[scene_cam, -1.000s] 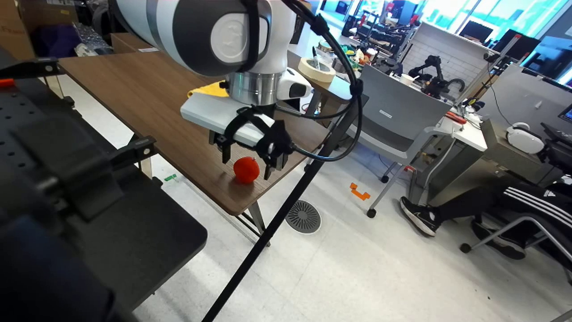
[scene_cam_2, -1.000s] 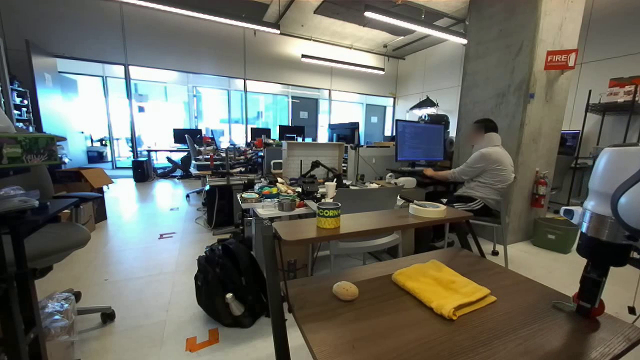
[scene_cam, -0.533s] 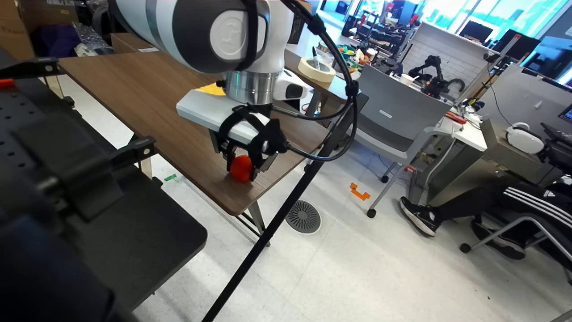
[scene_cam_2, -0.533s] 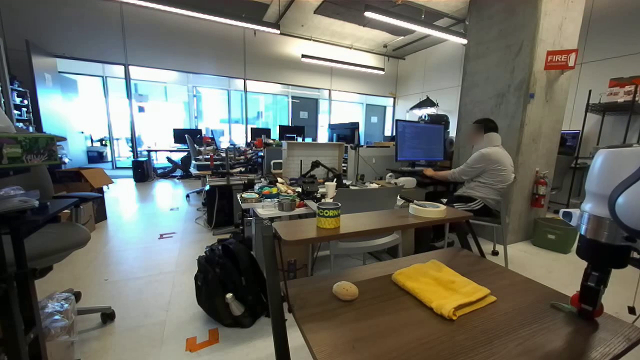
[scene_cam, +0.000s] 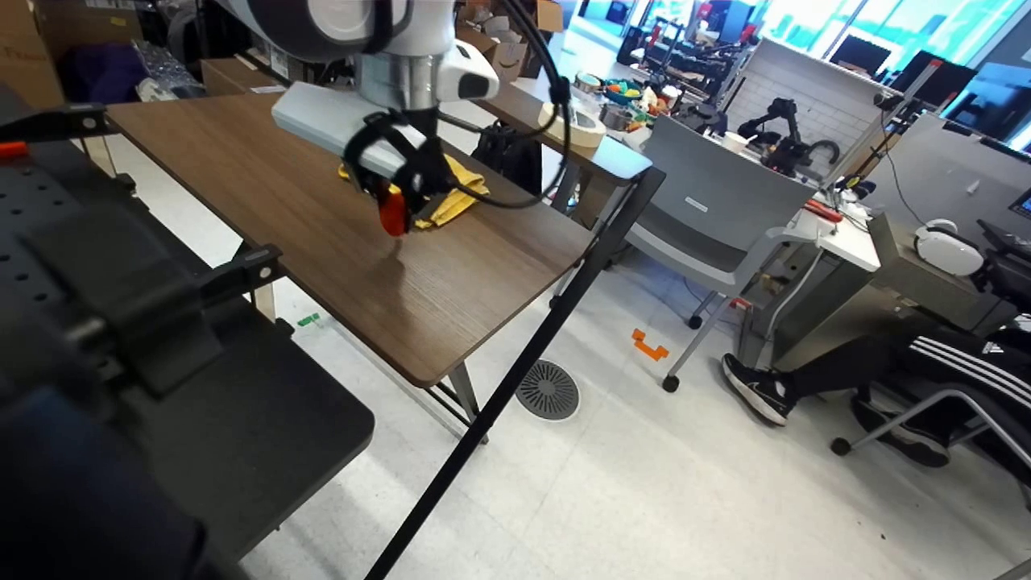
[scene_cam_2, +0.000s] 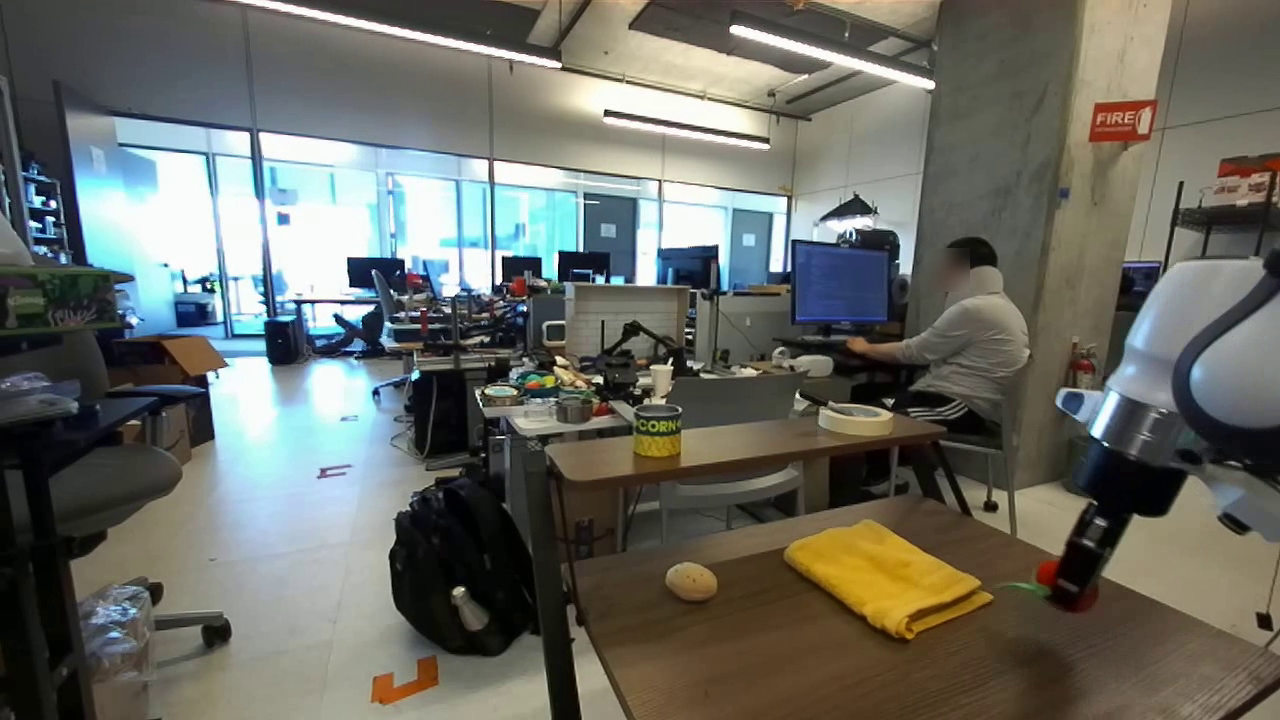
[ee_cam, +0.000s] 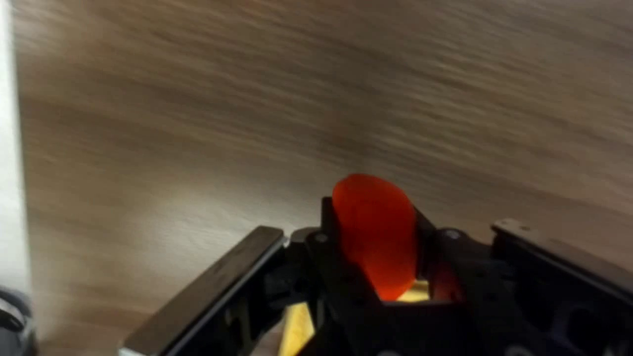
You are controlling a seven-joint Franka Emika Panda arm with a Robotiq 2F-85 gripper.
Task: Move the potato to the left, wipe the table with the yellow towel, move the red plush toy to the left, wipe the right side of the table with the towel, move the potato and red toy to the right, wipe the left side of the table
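The red plush toy (ee_cam: 376, 232) is pinched between both fingers of my gripper (ee_cam: 374, 220) in the wrist view. In an exterior view the toy (scene_cam: 393, 214) hangs above the table (scene_cam: 306, 217), its shadow on the wood below. A thin green strip (scene_cam_2: 1022, 588) sticks out beside the toy (scene_cam_2: 1078, 600). The folded yellow towel (scene_cam_2: 888, 578) lies flat to the left of my gripper (scene_cam_2: 1074, 588) there; the arm partly covers the towel (scene_cam: 461, 193) in an exterior view. Farther left on the tabletop rests the tan potato (scene_cam_2: 691, 582), apart from the towel.
A narrow raised shelf (scene_cam_2: 760, 447) along the table's far side carries a corn can (scene_cam_2: 657, 430) and a tape roll (scene_cam_2: 855, 419). A black pole (scene_cam: 515, 387) crosses in front of the table corner. A dark bench (scene_cam: 242, 403) stands close by, across a gap.
My jaws, open around the red toy a second ago, have come together on it. The toy has risen off the table corner and moved toward the towel. Potato and towel stay put.
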